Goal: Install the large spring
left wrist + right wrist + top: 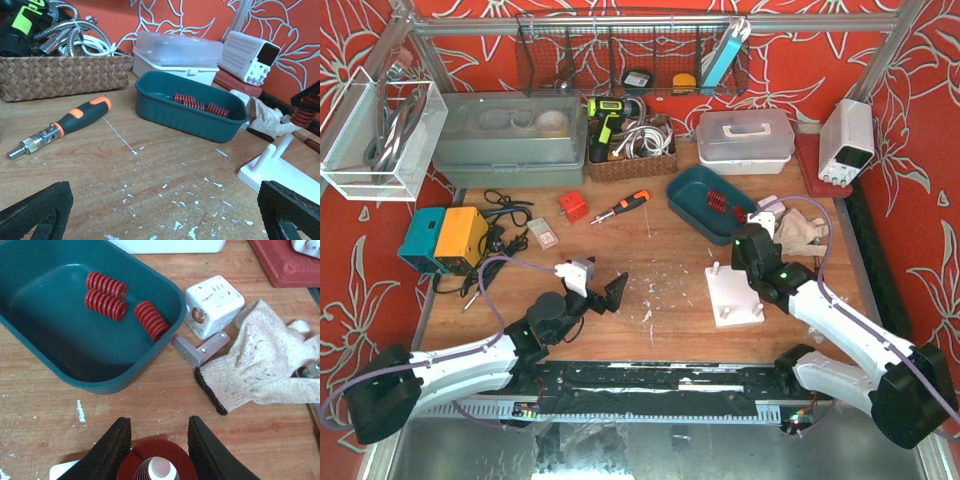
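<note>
Right hand (159, 432) gripping large spring (172, 452), holding it centred over white peg (156, 469) so coil can slide down; left hand (607, 292) idling wide open, near left

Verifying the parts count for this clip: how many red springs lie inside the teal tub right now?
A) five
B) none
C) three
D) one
C: three red springs lie in the teal tub; a fourth spring is outside it, gripped in the right pincer.
</note>
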Controlling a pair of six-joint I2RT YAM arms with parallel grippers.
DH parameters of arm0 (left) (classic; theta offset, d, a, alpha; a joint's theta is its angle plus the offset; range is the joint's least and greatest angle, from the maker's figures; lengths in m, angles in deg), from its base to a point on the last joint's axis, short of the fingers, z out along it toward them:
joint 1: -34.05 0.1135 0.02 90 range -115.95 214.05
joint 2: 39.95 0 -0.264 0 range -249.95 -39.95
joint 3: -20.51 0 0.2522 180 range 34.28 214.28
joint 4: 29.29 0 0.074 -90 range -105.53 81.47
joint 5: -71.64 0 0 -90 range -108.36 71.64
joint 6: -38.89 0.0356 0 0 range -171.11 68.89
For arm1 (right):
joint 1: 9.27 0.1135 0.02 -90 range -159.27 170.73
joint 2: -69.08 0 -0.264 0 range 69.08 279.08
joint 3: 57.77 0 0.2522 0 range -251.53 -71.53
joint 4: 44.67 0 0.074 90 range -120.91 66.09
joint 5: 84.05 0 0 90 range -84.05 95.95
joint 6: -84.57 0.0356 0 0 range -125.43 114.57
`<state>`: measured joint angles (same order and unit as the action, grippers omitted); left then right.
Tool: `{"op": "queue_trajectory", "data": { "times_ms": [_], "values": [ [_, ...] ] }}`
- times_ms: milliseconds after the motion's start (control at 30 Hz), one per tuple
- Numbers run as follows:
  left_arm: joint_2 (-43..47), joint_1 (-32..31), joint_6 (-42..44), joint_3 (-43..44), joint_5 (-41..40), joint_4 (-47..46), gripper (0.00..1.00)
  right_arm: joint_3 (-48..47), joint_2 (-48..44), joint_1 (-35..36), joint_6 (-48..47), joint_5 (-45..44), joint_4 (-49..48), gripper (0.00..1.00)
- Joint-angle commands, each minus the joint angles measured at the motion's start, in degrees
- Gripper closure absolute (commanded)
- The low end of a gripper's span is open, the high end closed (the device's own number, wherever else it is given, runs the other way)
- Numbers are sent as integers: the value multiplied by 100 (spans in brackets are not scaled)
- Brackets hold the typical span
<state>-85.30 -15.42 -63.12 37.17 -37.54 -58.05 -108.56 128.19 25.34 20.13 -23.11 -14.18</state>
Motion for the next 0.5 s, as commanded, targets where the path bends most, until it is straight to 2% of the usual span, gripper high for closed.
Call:
{"op": "queue_trajectory", "data": {
  "times_ms": [0,233,467],
  "values": [
    [50,5,-11,105,-14,-89,0,145,-387,-199,449,458,-33,100],
    [61,1,-44,131,41,-45,0,441,-381,-420,543,741,-347,100],
    [96,0,-29,125,36,-27,0,522,-192,-449,368,485,-629,100]
  ]
}}
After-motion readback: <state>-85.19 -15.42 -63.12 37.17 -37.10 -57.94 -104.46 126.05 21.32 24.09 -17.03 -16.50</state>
